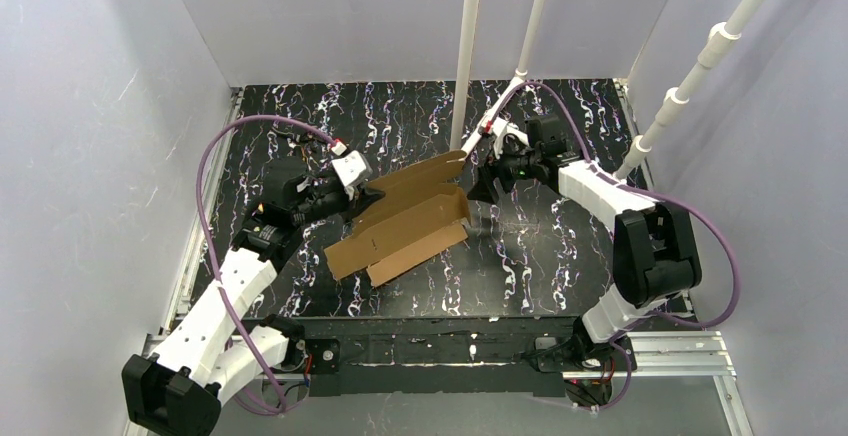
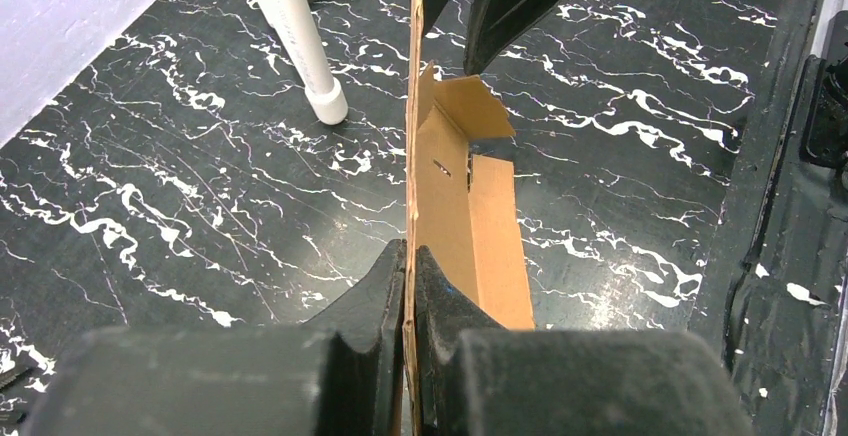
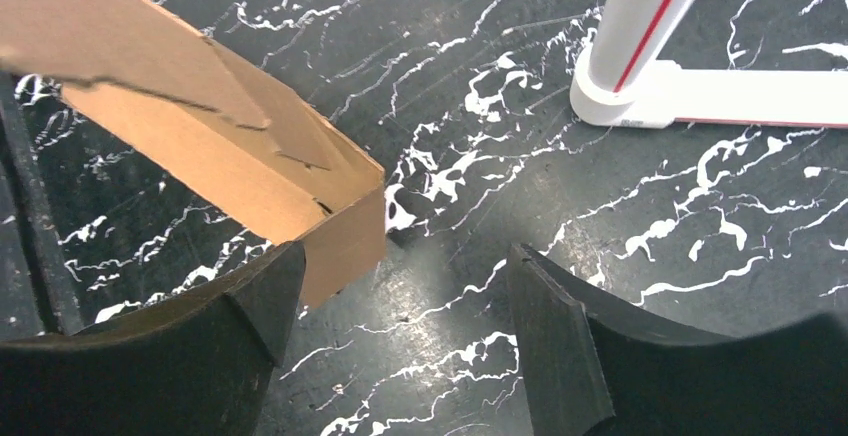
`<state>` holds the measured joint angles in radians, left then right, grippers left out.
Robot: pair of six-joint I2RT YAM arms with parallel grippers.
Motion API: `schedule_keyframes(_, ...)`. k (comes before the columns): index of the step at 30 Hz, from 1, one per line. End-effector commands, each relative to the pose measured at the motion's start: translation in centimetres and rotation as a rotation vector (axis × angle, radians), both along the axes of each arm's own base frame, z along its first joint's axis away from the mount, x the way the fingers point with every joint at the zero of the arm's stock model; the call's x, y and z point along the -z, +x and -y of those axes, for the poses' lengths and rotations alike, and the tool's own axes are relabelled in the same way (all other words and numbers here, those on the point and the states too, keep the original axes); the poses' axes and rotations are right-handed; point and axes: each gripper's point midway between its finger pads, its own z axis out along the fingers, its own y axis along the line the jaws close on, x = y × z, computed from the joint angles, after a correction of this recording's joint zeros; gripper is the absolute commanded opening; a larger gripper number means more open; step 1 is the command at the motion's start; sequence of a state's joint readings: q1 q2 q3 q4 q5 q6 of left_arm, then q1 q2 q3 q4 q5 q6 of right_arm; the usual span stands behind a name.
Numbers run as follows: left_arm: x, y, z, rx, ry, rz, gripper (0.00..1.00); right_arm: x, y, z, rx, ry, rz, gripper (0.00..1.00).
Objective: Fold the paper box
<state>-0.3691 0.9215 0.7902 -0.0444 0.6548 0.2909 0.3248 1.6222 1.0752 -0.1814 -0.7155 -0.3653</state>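
The paper box (image 1: pixel 405 221) is a plain brown cardboard sheet, partly folded, with one long panel raised and end flaps bent. It is held slanted over the black marbled table. My left gripper (image 1: pixel 368 194) is shut on its upper left edge; in the left wrist view my left gripper (image 2: pixel 410 261) pinches the sheet (image 2: pixel 470 206) edge-on. My right gripper (image 1: pixel 484 182) is open at the box's right end. In the right wrist view my right gripper (image 3: pixel 400 291) has nothing between its fingers, and the box's end flap (image 3: pixel 345 231) touches the left finger (image 3: pixel 270 291).
Two white poles (image 1: pixel 467 51) stand behind the box, their foot (image 3: pixel 640 96) close to my right gripper. A third white pole (image 1: pixel 700 66) leans at the right. Pale walls enclose the table. A black rail (image 1: pixel 430 351) runs along the near edge.
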Motion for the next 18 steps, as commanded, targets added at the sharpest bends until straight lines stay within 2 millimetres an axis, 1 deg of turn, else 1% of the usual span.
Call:
schedule_keyframes(1, -2.3, 0.1, -0.4, -0.019, -0.017, 0.071, 0.00, -3.3, -0.9, -0.4, -0.062, 0.071, 0.063, 0.84)
schedule_keyframes(3, -2.3, 0.2, -0.6, -0.032, -0.017, 0.081, 0.00, -4.2, -2.0, -0.4, -0.097, 0.089, 0.089, 0.87)
schedule_keyframes(5, -2.4, 0.4, -0.8, -0.051, -0.015, 0.097, 0.00, -4.8, -2.4, -0.1, -0.098, 0.097, 0.115, 0.92)
schedule_keyframes(7, -2.3, 0.7, -1.1, -0.077, -0.014, 0.100, 0.00, -4.6, -2.3, 0.3, -0.064, 0.106, 0.108, 0.92)
schedule_keyframes(8, -2.7, 1.0, -1.2, -0.092, -0.024, 0.116, 0.00, -4.1, -2.3, 0.6, -0.047, 0.112, 0.083, 0.93)
schedule_keyframes(10, -2.9, 1.5, -1.4, -0.124, -0.039, 0.119, 0.00, -2.3, -2.7, 1.2, -0.026, 0.137, -0.001, 0.92)
schedule_keyframes(13, -3.2, 1.6, -1.4, -0.145, -0.064, 0.102, 0.00, -0.2, -2.5, 1.7, 0.059, 0.254, -0.084, 0.92)
schedule_keyframes(17, -3.7, 1.1, -1.3, -0.152, -0.102, 0.075, 0.00, 0.7, -2.8, 1.2, 0.113, 0.331, -0.078, 0.93)
schedule_keyframes(18, -4.0, 0.9, -1.3, -0.147, -0.112, 0.075, 0.00, 0.7, -2.5, 1.1, 0.131, 0.347, -0.062, 0.94)
